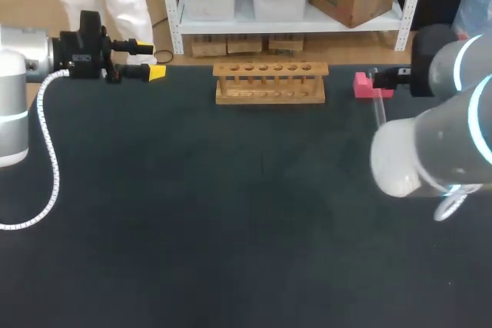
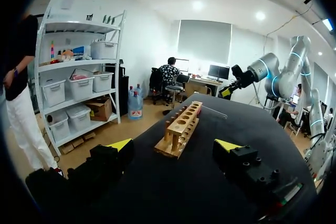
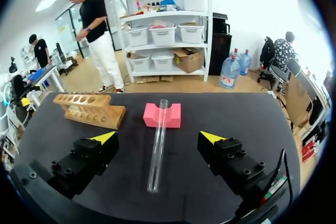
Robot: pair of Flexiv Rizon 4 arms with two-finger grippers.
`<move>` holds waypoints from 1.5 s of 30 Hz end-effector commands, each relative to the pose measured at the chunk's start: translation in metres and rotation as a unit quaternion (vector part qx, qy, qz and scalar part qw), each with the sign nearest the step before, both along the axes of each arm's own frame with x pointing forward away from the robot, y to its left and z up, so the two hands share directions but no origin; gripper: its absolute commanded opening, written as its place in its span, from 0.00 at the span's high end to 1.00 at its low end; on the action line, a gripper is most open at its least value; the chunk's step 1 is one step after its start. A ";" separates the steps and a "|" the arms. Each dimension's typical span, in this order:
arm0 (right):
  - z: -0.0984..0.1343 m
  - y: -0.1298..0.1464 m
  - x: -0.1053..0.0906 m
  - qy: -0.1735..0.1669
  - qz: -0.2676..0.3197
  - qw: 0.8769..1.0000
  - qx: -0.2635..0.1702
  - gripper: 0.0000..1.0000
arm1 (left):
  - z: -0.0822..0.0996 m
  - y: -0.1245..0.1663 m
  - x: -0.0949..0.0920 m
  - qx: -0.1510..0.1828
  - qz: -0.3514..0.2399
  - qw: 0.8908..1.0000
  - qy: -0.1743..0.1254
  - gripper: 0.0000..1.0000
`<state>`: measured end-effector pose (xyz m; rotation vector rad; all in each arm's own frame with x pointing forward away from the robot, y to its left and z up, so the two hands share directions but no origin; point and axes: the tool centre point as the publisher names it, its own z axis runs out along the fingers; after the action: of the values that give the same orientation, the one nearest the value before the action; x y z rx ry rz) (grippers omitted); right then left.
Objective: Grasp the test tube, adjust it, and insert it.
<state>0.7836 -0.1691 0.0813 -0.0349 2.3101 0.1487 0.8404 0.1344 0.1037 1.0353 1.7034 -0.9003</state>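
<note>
While the clear glass test tube [image 3: 157, 145] lies ungrasped at the far right of the dark table [image 1: 231, 213], the step in hand looks like the approach to the grasp. Its open mouth is propped on a small pink block [image 3: 161, 115] at the far end and its other end rests on the table nearer the robot, so it sits slightly tilted. The long axis runs near to far. The right gripper [image 3: 157, 137] hovers over it with its fingers spread wide, one on each side of the tube, touching and holding nothing. Next move, as I judge: go down, pinch across the tube's middle, lift, turn it upright with the closed end down, then carry it left. The light wooden rack with a row of holes [image 1: 269, 82] stands at far centre, well apart from the tube. The left gripper [image 1: 150, 61] is at far left, wide open, empty
</note>
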 end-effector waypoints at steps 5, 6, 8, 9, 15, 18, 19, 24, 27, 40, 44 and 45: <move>-0.027 0.009 0.015 -0.004 -0.107 0.989 -0.098 0.00 | -0.001 0.000 -0.002 -0.001 0.002 1.000 -0.003 0.00; -0.029 0.009 0.015 -0.003 -0.105 0.990 -0.098 0.00 | -0.001 0.000 -0.002 -0.001 0.002 1.000 -0.003 0.00; -0.032 0.009 0.016 -0.001 -0.099 0.990 -0.096 0.00 | -0.001 0.000 -0.002 -0.001 0.002 1.000 -0.003 0.00; -0.033 0.009 0.017 -0.003 -0.095 0.991 -0.092 0.00 | -0.001 0.000 -0.002 -0.001 0.002 1.000 -0.003 0.00; -0.043 0.009 0.021 0.001 -0.071 0.994 -0.086 0.00 | -0.001 0.000 -0.002 -0.001 0.002 1.000 -0.003 0.00; -0.048 0.008 0.023 -0.001 -0.062 0.996 -0.069 0.00 | -0.001 0.000 -0.002 -0.001 0.002 1.000 -0.003 0.00; -0.051 0.008 0.024 0.001 -0.058 0.996 -0.069 0.00 | -0.001 0.000 -0.002 -0.001 0.002 1.000 -0.003 0.00; -0.059 0.008 0.025 0.001 -0.041 0.998 -0.056 0.00 | -0.001 0.000 -0.002 -0.001 0.002 1.000 -0.003 0.00; -0.062 0.009 0.027 -0.003 -0.032 0.998 -0.044 0.00 | -0.001 0.000 -0.002 -0.001 0.002 1.000 -0.003 0.00; -0.084 0.005 0.032 0.006 -0.023 0.999 -0.033 0.00 | -0.001 0.000 -0.002 -0.001 0.002 1.000 -0.003 0.00; -0.087 0.005 0.034 0.007 -0.017 0.999 -0.032 0.00 | -0.001 0.000 -0.002 -0.001 0.002 1.000 -0.003 0.00; -0.088 0.005 0.035 0.007 -0.016 0.999 -0.031 0.00 | -0.001 0.000 -0.002 -0.001 0.002 1.000 -0.003 0.00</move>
<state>0.8153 -0.1606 -0.0052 0.0024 2.3253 -0.0103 0.8404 0.1344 0.1038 1.0353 1.7034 -0.9003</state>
